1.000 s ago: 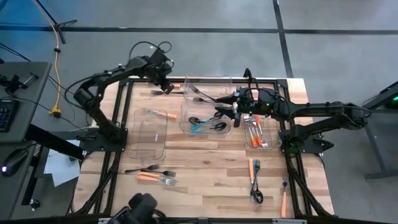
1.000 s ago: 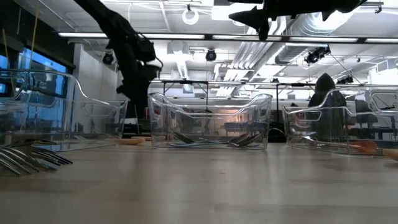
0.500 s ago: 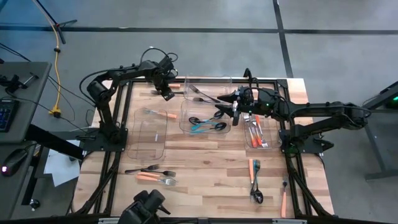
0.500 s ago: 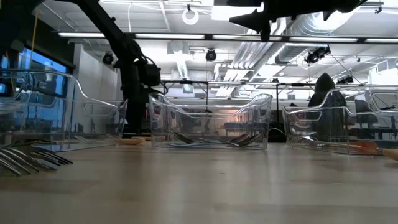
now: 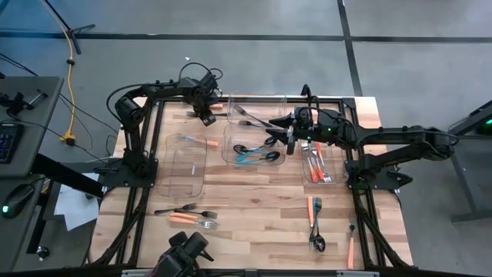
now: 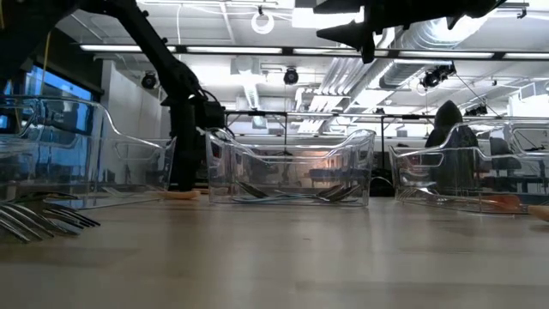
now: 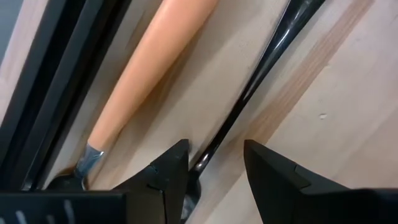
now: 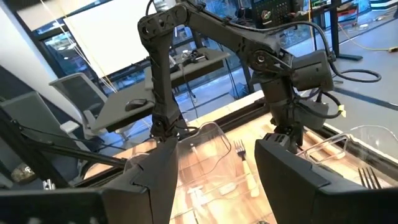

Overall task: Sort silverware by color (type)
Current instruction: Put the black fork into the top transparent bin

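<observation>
Down at the table's eleven-o'clock corner: left claw, fingers apart astride a thin black utensil, tips nearly on the wood, nothing clamped. Just beside that black stem, an orange-handled piece along the table's dark edge rail. At nine o'clock, a clear bin holding one orange-handled fork. At seven o'clock, loose black and orange forks on the bare wood. Near the middle, toward twelve o'clock, a second clear bin with teal and black spoons. Above that bin's right side, right claw, held high, fingers half open, empty. At two o'clock, a third bin with orange-handled forks. At five o'clock, more loose pieces, orange, teal and black.
</observation>
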You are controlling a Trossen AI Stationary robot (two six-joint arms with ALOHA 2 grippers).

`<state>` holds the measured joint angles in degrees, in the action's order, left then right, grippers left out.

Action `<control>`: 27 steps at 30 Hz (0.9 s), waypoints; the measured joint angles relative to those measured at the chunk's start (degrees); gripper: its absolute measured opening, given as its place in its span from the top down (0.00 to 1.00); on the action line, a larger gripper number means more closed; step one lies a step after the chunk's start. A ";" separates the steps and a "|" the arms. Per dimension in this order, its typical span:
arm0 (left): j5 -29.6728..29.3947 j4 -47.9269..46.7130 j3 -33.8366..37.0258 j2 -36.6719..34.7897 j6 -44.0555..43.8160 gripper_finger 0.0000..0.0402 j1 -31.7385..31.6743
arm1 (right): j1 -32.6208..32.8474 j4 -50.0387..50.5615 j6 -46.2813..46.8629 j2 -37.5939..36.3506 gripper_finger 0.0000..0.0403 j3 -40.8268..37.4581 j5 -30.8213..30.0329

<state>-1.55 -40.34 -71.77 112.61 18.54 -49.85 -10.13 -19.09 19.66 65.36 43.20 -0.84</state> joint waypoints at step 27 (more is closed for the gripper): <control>-0.64 -21.22 0.26 -6.99 3.81 1.00 -1.23 | 0.04 -0.02 2.31 -0.02 0.51 0.00 -0.09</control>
<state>-2.19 -61.55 -71.50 105.62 22.34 -51.08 -10.09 -19.11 21.97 65.34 43.20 -0.93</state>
